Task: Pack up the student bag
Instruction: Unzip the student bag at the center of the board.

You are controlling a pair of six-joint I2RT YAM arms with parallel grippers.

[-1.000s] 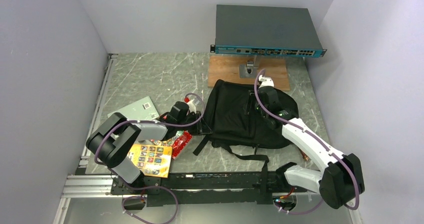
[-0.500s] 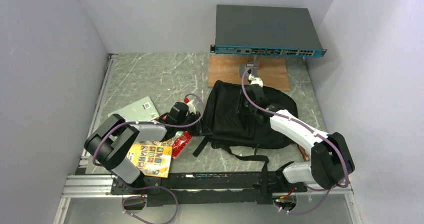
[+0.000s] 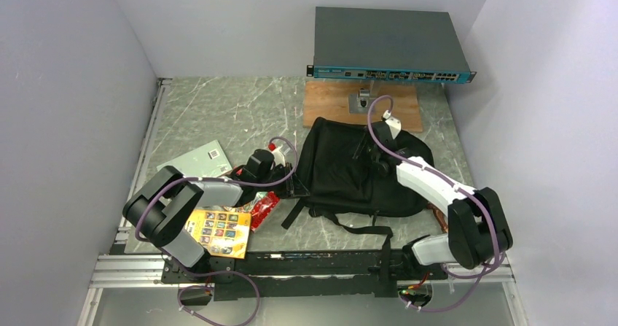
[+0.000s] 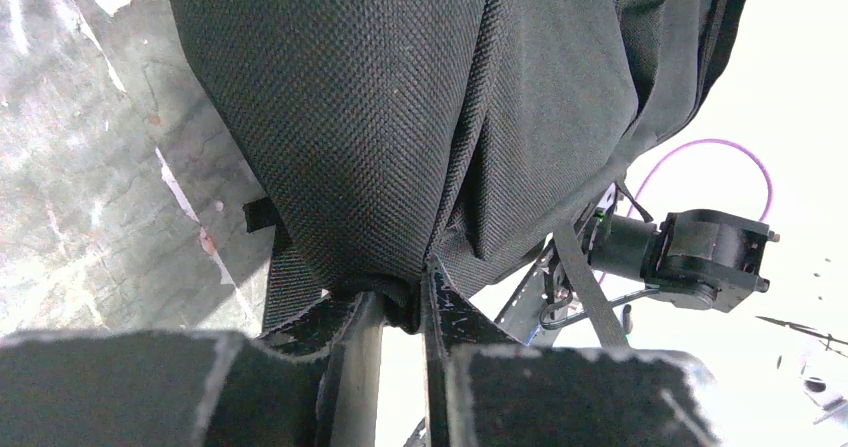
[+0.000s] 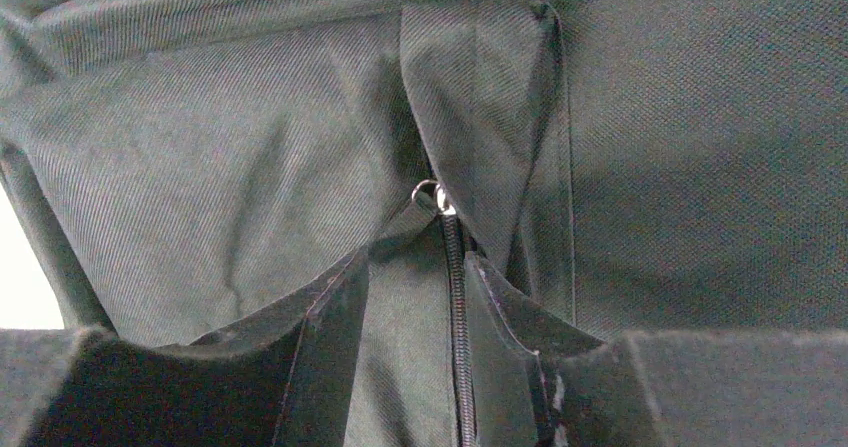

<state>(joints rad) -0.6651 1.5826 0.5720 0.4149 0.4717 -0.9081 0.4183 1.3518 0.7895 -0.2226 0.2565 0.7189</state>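
Student bag [image 3: 342, 173] lies on the table [image 3: 218, 114]; left gripper [image 4: 400, 289] pinches a fabric fold at its left edge, right gripper [image 5: 418, 257] rests on top, fingers spread astride the zipper [image 5: 457, 307].

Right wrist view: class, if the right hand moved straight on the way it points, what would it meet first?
The black bag: the right hand points at its zip, with the metal pull just ahead. It may be touching the cloth now; depth is unclear.
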